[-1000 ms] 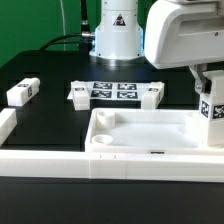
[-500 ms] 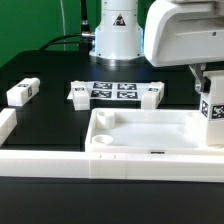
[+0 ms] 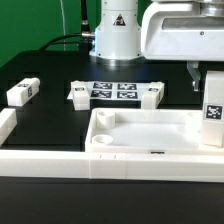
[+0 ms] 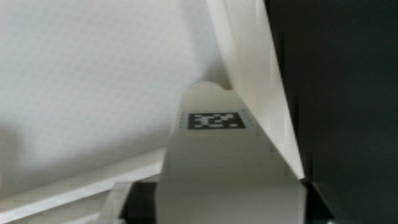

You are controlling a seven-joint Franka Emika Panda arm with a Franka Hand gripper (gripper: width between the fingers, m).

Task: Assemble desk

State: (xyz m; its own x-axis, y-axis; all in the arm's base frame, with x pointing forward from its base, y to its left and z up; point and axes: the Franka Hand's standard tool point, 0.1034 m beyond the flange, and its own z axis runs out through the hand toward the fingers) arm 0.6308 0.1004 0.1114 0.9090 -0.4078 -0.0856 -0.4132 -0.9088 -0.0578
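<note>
Here, the Panda arm's tool appears closed narrowly on the top of an upright white leg. The leg's tag faces out, and it stands at the corner of the tray-like tabletop on the exterior view's right. The wrist view shows the leg reaching toward the corner where the tabletop's raised rim turns. The socket there is hidden, so it cannot be told whether the leg is seated. The likely risk is that an off-centre or tilted leg catches the rim, jams, or shoves the tabletop sideways, and an early release could topple it. A loose leg lies well apart, near the marker board.
</note>
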